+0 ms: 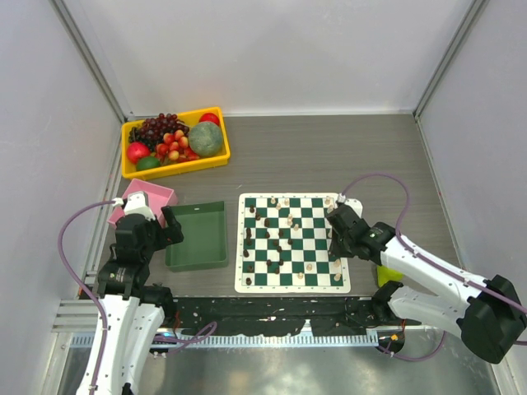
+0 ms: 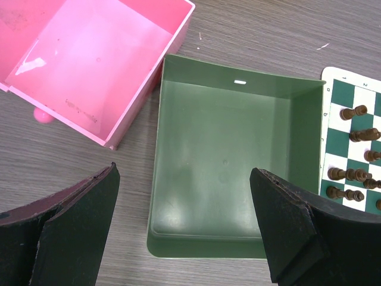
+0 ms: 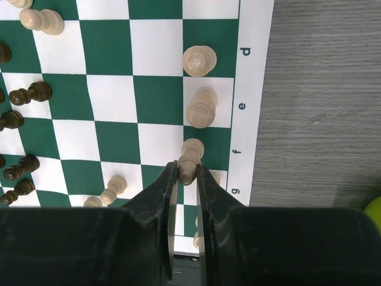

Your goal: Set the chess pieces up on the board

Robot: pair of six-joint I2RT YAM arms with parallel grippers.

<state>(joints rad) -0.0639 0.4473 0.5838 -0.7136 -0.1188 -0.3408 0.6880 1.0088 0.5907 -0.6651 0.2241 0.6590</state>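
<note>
- Table [image 1: 329, 156]: grey wood grain, and everything sits on it.
- Board [image 1: 288, 288]: green-and-white checked mat, flat, just right of the green tray [image 1: 198, 237] and near my arm bases.
- Yellow bin [image 1: 177, 168]: holds fruit at the far left, well apart from the board.
- Pink box [image 1: 152, 195]: just beside the tray's far-left corner.
- Left gripper [image 2: 184, 173]: hangs over the tray, fingers spread wide with nothing between them.
- Right gripper [image 3: 186, 173]: over the board's right edge, pinched narrow on a cream piece [image 3: 190, 156] by the f and g marks. I can't tell whether its base touches the mat.
- Dark pieces [image 1: 268, 239]: scattered over the left half of the board, all standing upright.
- Cream pieces [image 3: 199, 59]: mostly along the right and near sides.
</note>
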